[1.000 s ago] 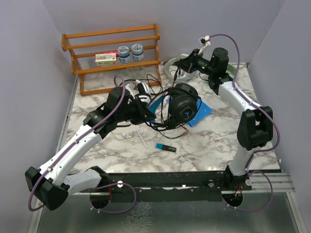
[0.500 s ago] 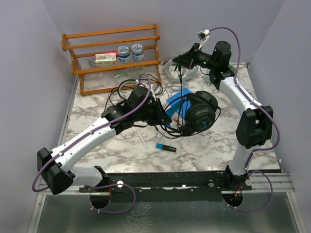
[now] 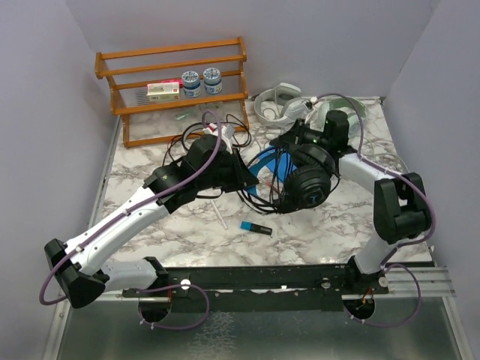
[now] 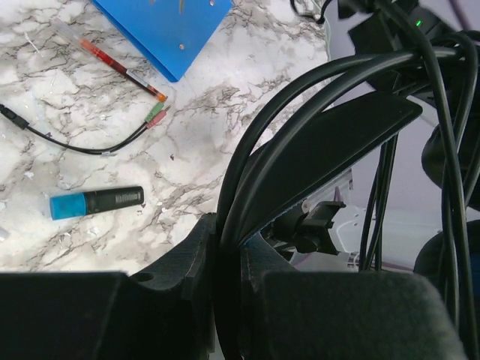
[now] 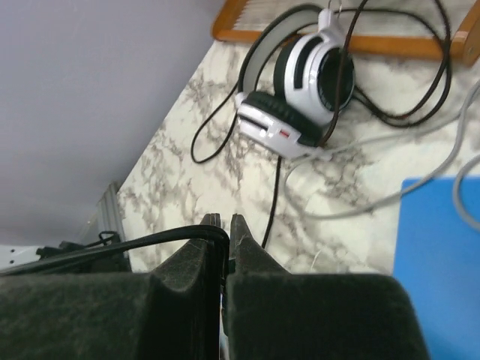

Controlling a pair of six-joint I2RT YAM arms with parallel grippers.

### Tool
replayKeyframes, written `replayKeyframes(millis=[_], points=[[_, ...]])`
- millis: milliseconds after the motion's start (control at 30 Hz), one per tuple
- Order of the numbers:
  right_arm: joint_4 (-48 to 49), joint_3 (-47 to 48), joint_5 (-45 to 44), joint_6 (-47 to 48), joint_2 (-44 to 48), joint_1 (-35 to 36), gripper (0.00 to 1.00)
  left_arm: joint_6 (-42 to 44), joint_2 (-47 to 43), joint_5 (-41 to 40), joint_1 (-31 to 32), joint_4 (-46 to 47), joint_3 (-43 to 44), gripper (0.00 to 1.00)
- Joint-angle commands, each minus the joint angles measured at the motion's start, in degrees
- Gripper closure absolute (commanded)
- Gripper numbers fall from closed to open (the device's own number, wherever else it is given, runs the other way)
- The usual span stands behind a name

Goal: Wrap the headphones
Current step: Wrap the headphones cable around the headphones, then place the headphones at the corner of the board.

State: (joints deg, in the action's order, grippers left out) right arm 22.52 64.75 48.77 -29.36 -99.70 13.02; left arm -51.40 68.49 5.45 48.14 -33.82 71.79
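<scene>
The all-black headphones (image 3: 307, 184) hang between the two arms. Their headband (image 4: 330, 142) and a bundle of black cord run straight into the left fingers (image 4: 227, 238), which are clamped tight on the band where it meets them, with no gap showing. From that grip the band arcs up and away, and the ear cup sits just beyond the fingertips over the tabletop (image 3: 322, 232). The right fingers (image 5: 223, 225) are closed almost together on a thin black cable (image 5: 150, 241) that leaves the tips sideways; which pair it belongs to I cannot tell. Ahead of the right fingers the white-and-black headphones (image 5: 296, 90) lie on the marble with their cord looped loosely around them, up against the wooden rack (image 5: 345, 39). A blue sheet (image 5: 442, 225) lies just beside the fingers. The pale grey-white headphones (image 3: 276, 101) rest farther out, past the right arm's wrist. Below the left fingers lie a blue marker (image 4: 97, 201), a cable ending in jack plugs (image 4: 155, 115) and a red pen (image 4: 120, 69).
</scene>
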Motion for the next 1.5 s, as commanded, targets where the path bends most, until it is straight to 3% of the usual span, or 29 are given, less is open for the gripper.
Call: replayKeyframes(millis=[0, 233, 500, 667, 800, 933, 1233, 1467], points=[[10.4, -10.3, -2.4, -6.8, 7.5, -0.5, 1.00, -2.5, -7.0, 1.3, 1.5, 6.8, 1.6, 1.00], [10.2, -23.5, -6.7, -7.0, 15.5, 12.5, 1.00, -7.4, -12.5, -7.5, -0.7, 10.1, -5.9, 1.00], [30.4, -37.9, -19.1, -21.7, 20.0, 25.0, 1.00, -15.6, -15.6, -8.5, -6.2, 16.6, -17.1, 1.00], [31.1, -37.1, -26.2, -22.8, 16.6, 32.2, 1.00, -16.8, -20.2, -18.4, -7.1, 9.2, -22.2, 1.00], [37.8, -38.5, -32.8, -26.2, 10.9, 38.7, 1.00, -23.4, -28.2, -23.1, -8.0, 5.7, -31.0, 1.00], [42.9, -36.1, -32.7, -28.6, 3.5, 41.2, 1.00, -29.5, -35.5, -26.6, -9.1, 4.3, -38.3, 1.00], [46.3, -33.6, -36.3, -35.8, -5.6, 42.2, 0.99, -27.6, -34.3, -45.2, -9.3, -9.5, -35.5, 1.00], [50.4, -27.2, -36.4, -41.5, -16.0, 45.6, 1.00, -29.9, -31.4, -53.2, -10.5, -14.0, -35.4, 1.00]])
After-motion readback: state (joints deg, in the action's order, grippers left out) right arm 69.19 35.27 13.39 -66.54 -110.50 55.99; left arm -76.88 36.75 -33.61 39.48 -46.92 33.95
